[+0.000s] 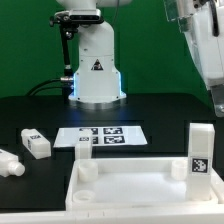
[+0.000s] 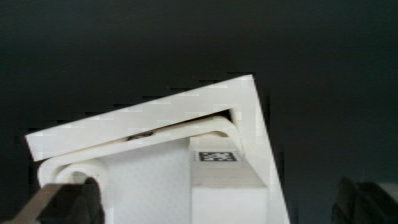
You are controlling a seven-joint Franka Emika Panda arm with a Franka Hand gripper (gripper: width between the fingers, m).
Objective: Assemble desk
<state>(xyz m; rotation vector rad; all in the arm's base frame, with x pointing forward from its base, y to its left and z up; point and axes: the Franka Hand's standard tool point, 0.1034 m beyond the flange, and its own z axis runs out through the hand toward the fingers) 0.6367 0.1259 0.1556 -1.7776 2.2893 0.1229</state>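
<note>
Exterior view: The desk's tabletop panel [image 1: 130, 190] lies flat on the black table [image 1: 160, 110] across the bottom of the frame. An upright leg [image 1: 200, 150] stands at its corner on the exterior view's right, tag facing the camera. A loose leg [image 1: 35, 143] and a second loose leg [image 1: 8, 165] lie on the table at the exterior view's left, well apart from the panel. The marker board [image 1: 100, 135] sits mid-frame in front of the robot base [image 1: 97, 75]. The arm [image 1: 198, 45] reaches down along the right edge of the frame, where the pincer is too cropped to read.

Wrist view: The pincer [image 2: 214, 197] is spread wide. Its dark, blurred fingers [image 2: 57, 203] stand to either side of the upright leg [image 2: 178, 185], pinching nothing. The far finger is clearly apart from the leg. The leg's tag [image 2: 217, 157] shows just beside the corner of the tabletop panel [image 2: 178, 110].

The step in hand looks like letting go of a planted leg. It would be done well by lifting straight up along the leg's axis, with the fingers kept wide so that neither one brushes the leg or tilts it. Whether the leg is fully home in its socket cannot be told from these views, so it is worth confirming before going for a loose leg.
</note>
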